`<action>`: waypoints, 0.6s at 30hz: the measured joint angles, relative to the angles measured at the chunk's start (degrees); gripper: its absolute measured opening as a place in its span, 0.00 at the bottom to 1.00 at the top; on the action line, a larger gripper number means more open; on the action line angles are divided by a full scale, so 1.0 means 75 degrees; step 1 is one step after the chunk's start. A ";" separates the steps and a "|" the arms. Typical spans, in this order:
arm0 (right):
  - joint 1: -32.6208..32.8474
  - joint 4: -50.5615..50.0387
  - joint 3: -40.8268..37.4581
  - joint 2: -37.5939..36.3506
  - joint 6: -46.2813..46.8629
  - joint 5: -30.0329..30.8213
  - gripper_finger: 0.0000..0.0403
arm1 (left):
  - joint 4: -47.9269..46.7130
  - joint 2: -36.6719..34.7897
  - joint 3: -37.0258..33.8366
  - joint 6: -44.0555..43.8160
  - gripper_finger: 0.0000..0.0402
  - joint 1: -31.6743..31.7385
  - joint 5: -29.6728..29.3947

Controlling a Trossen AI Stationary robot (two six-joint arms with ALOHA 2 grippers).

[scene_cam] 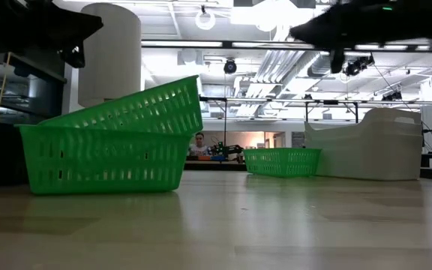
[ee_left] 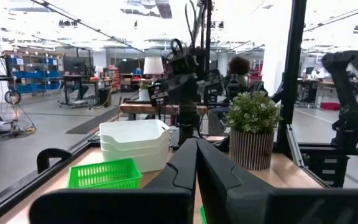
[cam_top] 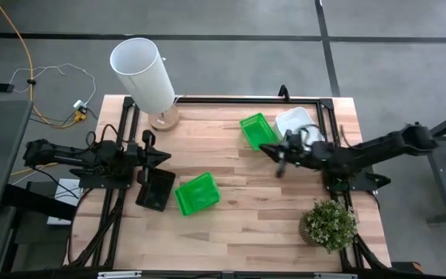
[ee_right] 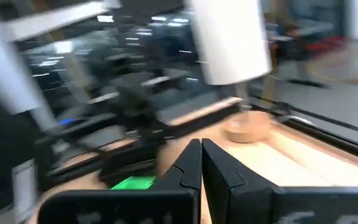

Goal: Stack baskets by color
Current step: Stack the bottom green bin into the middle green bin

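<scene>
Your left hand (cam_top: 163, 157) hovers pressed together beside the black mesh-walled basket (cam_top: 156, 190) at the left of the wooden counter (cam_top: 231, 221), with two bright green plastic baskets (cam_top: 197, 194) stacked just right of it, the top one tilted. Your right hand (cam_top: 265, 149) is also pressed together and empty, above the counter near a single green basket (cam_top: 257, 130) and the stacked white plastic baskets (cam_top: 296, 121) at the far right.

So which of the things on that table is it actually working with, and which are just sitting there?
Part of the job:
- green stack of two baskets
- lone green basket
- white basket stack
- black baskets

Just lying about:
- tall white cylinder on its wooden base
- potted plant
</scene>
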 joint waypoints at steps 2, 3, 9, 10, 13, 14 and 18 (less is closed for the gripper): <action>-0.0010 -0.0216 0.0604 0.0815 0.0223 0.0473 0.00 | 0.0003 0.0000 0.0000 -0.0087 0.00 0.0000 0.0004; -0.0019 -0.0404 0.0849 0.1183 0.0275 0.0525 0.00 | 0.0003 0.0000 0.0000 -0.0168 0.00 0.0000 0.0054; 0.0027 -0.0746 0.1997 0.3278 0.0552 -0.0742 0.00 | 0.0000 0.0000 0.0000 -0.0332 0.00 0.0000 0.0526; 0.0073 -0.0751 0.2132 0.3573 0.0541 -0.0870 0.00 | 0.0000 0.0000 0.0000 -0.0332 0.00 0.0000 0.0565; 0.0208 -0.0745 0.2564 0.4379 0.0144 -0.1242 0.00 | 0.0000 0.0003 0.0000 -0.0332 0.00 -0.0002 0.0574; 0.0244 -0.0745 0.2684 0.4609 0.0000 -0.1381 0.00 | 0.0000 0.0003 0.0000 -0.0332 0.00 0.0000 0.0574; 0.0322 -0.0756 0.3106 0.5353 -0.0150 -0.1968 0.00 | 0.0000 0.0003 0.0000 -0.0332 0.00 0.0000 0.0577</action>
